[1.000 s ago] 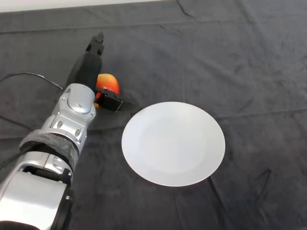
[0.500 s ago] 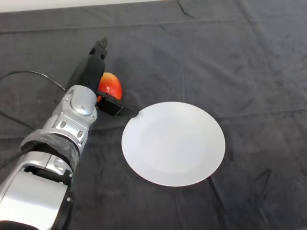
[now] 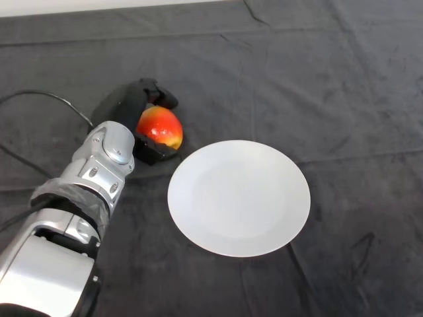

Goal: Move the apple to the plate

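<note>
Head view, single frame. Left hand [image 3: 132,102] sits at the upper left of the dark cloth [image 3: 317,79], reaching in from the lower left on the silver-grey arm [image 3: 92,178]. Its fingers [image 3: 157,92] curl over the far side of the apple [image 3: 160,128], and the thumb [image 3: 156,151] presses against the near side: the fruit is clasped between them, black hand wrapping it from the left.

Apple: red with a yellow-orange patch low on its right side, a small highlight on top. It lies just to the left of the plate [image 3: 238,197], off the plate's upper-left rim, close but not on it. Cannot tell from this angle whether the apple rests on the cloth or is lifted clear of it.

Plate: white, round, flat on the cloth near the middle of the table. The thumb's tip lies just beside the plate's rim; whether they touch cannot be made out.

Cloth shows creases and folds toward the far edge and the right side; a pale strip of background runs along the top left
</note>
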Tool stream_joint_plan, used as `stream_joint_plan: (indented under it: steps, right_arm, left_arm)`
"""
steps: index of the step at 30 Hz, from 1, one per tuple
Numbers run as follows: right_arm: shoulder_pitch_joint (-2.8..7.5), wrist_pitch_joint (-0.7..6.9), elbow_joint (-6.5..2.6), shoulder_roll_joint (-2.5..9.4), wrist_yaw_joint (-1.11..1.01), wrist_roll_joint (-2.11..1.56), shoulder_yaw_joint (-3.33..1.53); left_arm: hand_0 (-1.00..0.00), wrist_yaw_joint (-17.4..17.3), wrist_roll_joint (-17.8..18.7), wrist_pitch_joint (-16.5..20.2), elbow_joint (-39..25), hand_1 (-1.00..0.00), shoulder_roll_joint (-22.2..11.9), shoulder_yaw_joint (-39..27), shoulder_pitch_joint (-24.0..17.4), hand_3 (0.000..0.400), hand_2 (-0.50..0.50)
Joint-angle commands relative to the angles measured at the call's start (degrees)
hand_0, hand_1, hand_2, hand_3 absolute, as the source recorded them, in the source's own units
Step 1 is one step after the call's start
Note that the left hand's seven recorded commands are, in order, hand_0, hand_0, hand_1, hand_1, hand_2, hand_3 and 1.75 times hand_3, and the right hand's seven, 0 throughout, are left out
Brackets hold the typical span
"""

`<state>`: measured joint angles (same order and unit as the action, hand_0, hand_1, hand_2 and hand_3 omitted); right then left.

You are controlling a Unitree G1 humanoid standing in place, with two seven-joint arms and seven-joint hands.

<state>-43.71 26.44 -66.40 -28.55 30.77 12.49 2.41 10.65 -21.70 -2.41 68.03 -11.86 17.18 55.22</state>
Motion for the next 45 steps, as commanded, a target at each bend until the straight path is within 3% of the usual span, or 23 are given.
stream_joint_plan:
  steps: [1,15,23,34,45]
  right_arm:
    - [0.74,0.15,-2.24,-0.16,0.23,-0.06,-0.19]
    - [0.7,0.13,-2.31,-0.16,0.25,-0.07,-0.19]
    - [0.72,0.12,-2.31,-0.16,0.25,-0.08,-0.2]
    - [0.87,0.14,-2.07,-0.16,0.2,-0.1,-0.2]
    - [1.2,0.23,-1.51,-0.17,0.07,-0.14,-0.2]
  left_arm:
    - [-1.0,0.15,-1.61,0.33,1.84,-1.0,-2.24,1.35,4.75,0.4,0.0]
    - [-1.0,0.55,-2.87,-1.67,0.64,-1.0,-0.1,2.95,6.61,0.4,0.0]
    - [-1.0,-2.13,-3.88,-1.67,-5.95,-1.0,-1.73,4.35,5.49,0.4,0.0]
    - [-1.0,-4.89,-6.14,5.23,-25.83,-1.0,-2.45,6.99,-2.06,0.4,0.0]
    - [-1.0,-12.78,-8.47,14.83,-51.43,-1.0,-4.94,11.79,-14.67,0.4,0.0]
